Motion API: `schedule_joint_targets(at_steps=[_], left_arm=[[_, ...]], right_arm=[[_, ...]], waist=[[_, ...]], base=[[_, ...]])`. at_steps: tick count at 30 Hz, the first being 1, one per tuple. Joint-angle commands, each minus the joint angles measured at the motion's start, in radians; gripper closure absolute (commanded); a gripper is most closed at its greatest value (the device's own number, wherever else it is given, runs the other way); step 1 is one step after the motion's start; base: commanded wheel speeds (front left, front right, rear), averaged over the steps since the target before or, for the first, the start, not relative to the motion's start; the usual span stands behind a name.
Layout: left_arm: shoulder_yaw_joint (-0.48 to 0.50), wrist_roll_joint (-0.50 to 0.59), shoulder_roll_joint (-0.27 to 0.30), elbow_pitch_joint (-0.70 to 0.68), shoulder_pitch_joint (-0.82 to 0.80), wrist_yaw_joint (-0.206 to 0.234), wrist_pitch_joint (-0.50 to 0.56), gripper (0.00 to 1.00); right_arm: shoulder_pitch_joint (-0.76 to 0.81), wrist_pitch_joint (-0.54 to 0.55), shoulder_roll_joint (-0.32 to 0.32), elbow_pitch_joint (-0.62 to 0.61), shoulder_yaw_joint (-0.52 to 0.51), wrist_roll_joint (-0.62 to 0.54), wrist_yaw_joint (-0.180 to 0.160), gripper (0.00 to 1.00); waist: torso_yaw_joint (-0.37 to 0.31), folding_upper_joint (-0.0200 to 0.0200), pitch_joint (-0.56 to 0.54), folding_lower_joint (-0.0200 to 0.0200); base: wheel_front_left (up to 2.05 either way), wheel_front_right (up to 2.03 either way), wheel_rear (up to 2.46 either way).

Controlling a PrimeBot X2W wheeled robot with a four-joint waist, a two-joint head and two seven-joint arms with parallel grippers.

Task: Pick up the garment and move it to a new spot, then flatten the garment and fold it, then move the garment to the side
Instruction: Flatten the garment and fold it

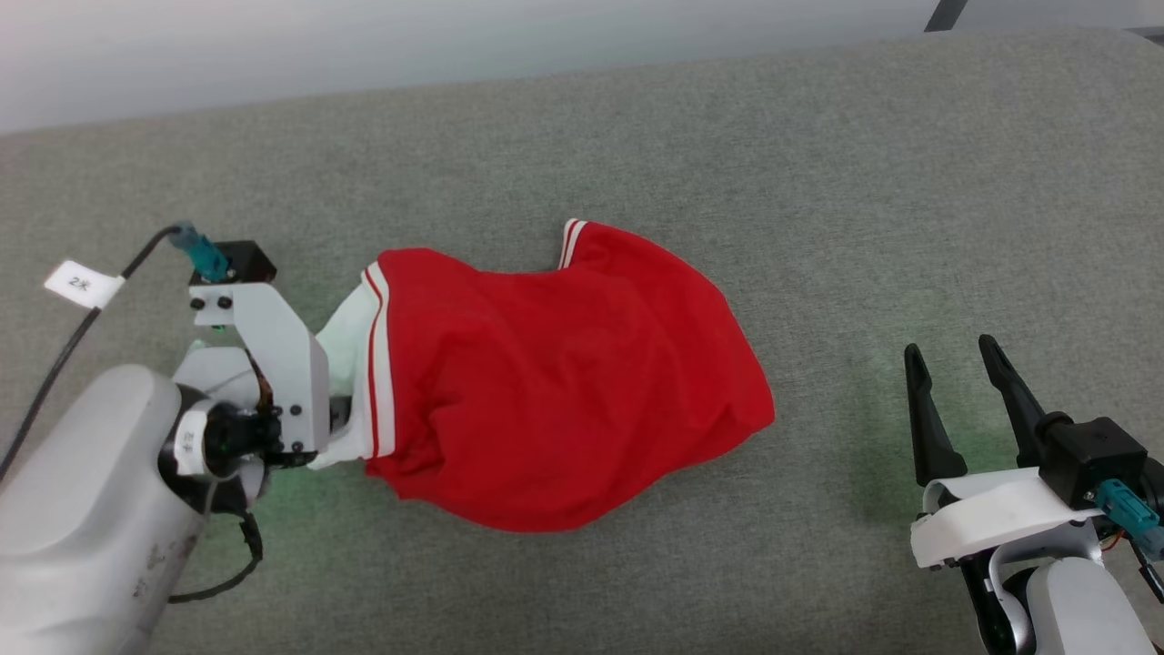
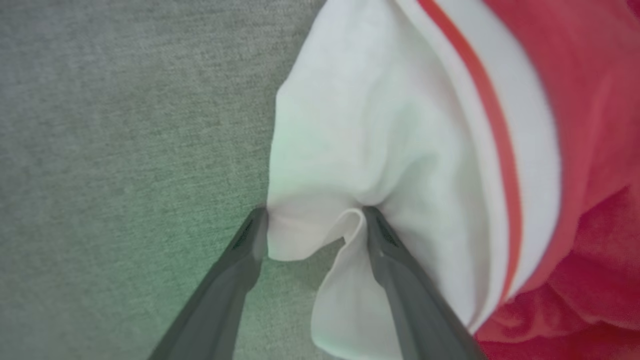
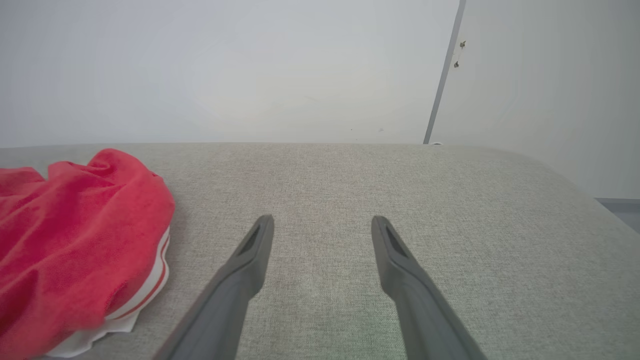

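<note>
Across the grey cushion (image 1: 818, 182), the garment (image 1: 546, 382) lies left-right, white sleeve (image 1: 350, 332) leftward.

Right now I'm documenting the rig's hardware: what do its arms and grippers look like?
Pale grey forearms. The left gripper and right gripper each have two long dark tapered fingers. White wrist brackets, black camera blocks, teal connectors; the left's black cable bears a white tag.

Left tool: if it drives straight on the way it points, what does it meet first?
The white sleeve of the garment. Its fold sits between the fingers of the open left tool, seemingly touching both tips.
</note>
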Motion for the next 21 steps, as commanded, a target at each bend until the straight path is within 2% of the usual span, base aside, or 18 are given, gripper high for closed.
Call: schedule_joint_targets(at_steps=[1, 2, 8, 13, 21], left_arm=[[-0.006, 0.006, -0.007, 0.005, 0.001, -0.009, -0.008, 0.88], [-0.006, 0.007, -0.008, 0.006, -0.001, -0.014, -0.016, 1.00], [-0.004, 0.009, -0.004, 0.013, -0.011, -0.025, -0.035, 1.00], [0.003, 0.026, 0.023, 0.002, -0.003, -0.039, -0.069, 1.00], [0.036, 0.042, 0.110, -0.005, 0.055, -0.024, -0.126, 1.00]], right_arm=[[-0.012, -0.007, -0.003, 0.002, 0.001, -0.006, 0.000, 0.00], [-0.013, -0.006, -0.004, 0.003, 0.001, -0.007, 0.000, 0.00], [-0.012, -0.007, -0.008, 0.008, -0.001, -0.010, 0.000, 0.00], [-0.003, -0.008, -0.012, 0.009, -0.004, -0.011, 0.000, 0.00], [0.014, -0.008, -0.018, 0.007, -0.012, -0.015, 0.000, 0.00]], waist=[[0.003, 0.0000, -0.001, 0.0000], [0.005, 0.0000, -0.002, 0.0000], [0.019, 0.0000, -0.015, 0.0000], [0.033, 0.0000, -0.030, 0.0000], [0.052, 0.0000, -0.051, 0.0000]], base=[[0.00, 0.00, 0.00], [0.00, 0.00, 0.00], [0.00, 0.00, 0.00], [0.00, 0.00, 0.00], [0.00, 0.00, 0.00]])
